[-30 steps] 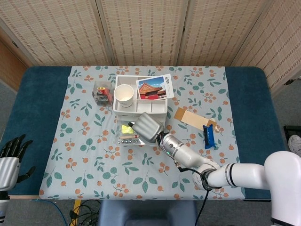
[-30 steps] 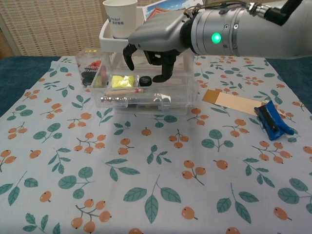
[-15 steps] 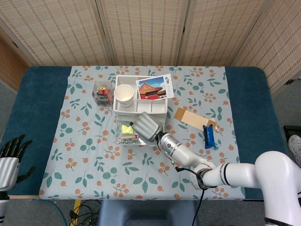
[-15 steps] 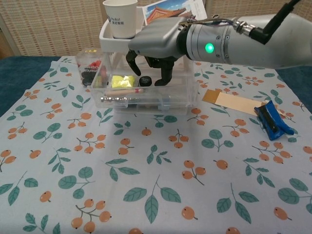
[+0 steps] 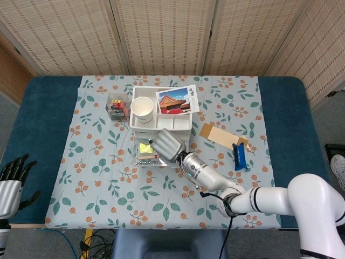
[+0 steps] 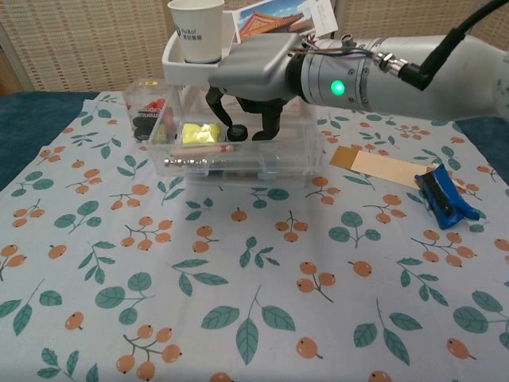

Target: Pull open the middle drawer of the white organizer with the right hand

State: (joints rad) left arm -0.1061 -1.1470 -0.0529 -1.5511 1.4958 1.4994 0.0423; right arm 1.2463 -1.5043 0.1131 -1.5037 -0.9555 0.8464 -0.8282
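The white organizer (image 5: 161, 123) stands at the back middle of the table, and its top tray (image 6: 170, 62) shows in the chest view. A clear drawer (image 6: 238, 171) sticks out of its front toward me, holding a yellow item (image 6: 199, 132) and small metal parts. My right hand (image 6: 253, 73) hovers over the back of this drawer, right against the organizer's front. Its fingers (image 6: 216, 107) hang down into the drawer, apart from the thumb, and a small round black object shows between them. The same right hand (image 5: 169, 144) covers the drawer's right half in the head view. My left hand (image 5: 12, 181) is off the table's left front, fingers spread.
A paper cup (image 6: 195, 28) and a postcard (image 5: 177, 101) sit on top of the organizer. A small clear box (image 6: 147, 103) stands to its left. A brown card (image 6: 382, 165) and a blue object (image 6: 444, 197) lie to the right on the floral cloth.
My right hand has lowered toward the open drawer. The drawer has stayed put. The left hand has not moved.
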